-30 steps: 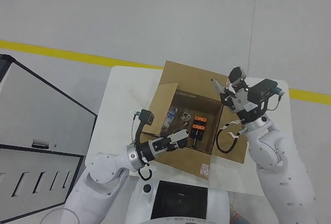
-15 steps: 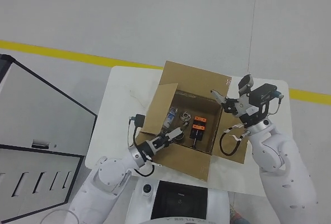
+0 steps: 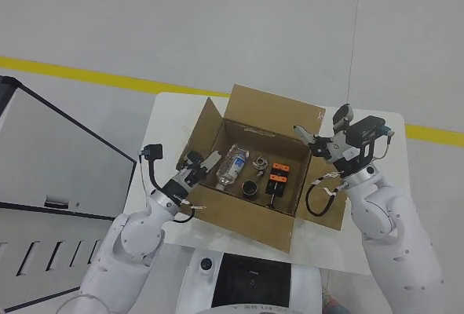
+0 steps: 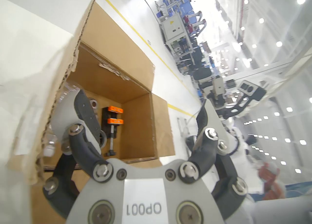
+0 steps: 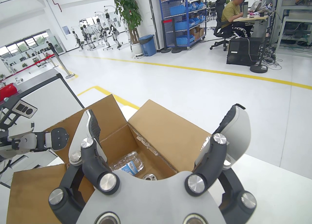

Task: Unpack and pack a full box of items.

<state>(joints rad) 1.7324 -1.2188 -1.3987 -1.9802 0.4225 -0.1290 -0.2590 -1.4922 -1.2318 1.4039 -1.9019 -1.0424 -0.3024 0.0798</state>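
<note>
Bottle (image 3: 230,165), metal ring (image 3: 259,164) and orange clamp (image 3: 277,174) lay on the floor of the open cardboard box (image 3: 251,224) in the middle of the white table (image 3: 169,118). The bottle was clear plastic, so it was likely light, smooth and easy to squash (it might roll too); a soft hold across its middle looked best. The clamp looked hard and heavier, best taken by its black body. The left gripper (image 3: 202,163) hung at the box's left rim, just beside the left flap (image 3: 204,133), fingers spread wide with nothing in them. The right gripper (image 3: 319,125) hung over the right rim, fingers wide too and empty. The walls were tall, so going straight down and up seemed safest. Bare table lay left of the box.
</note>
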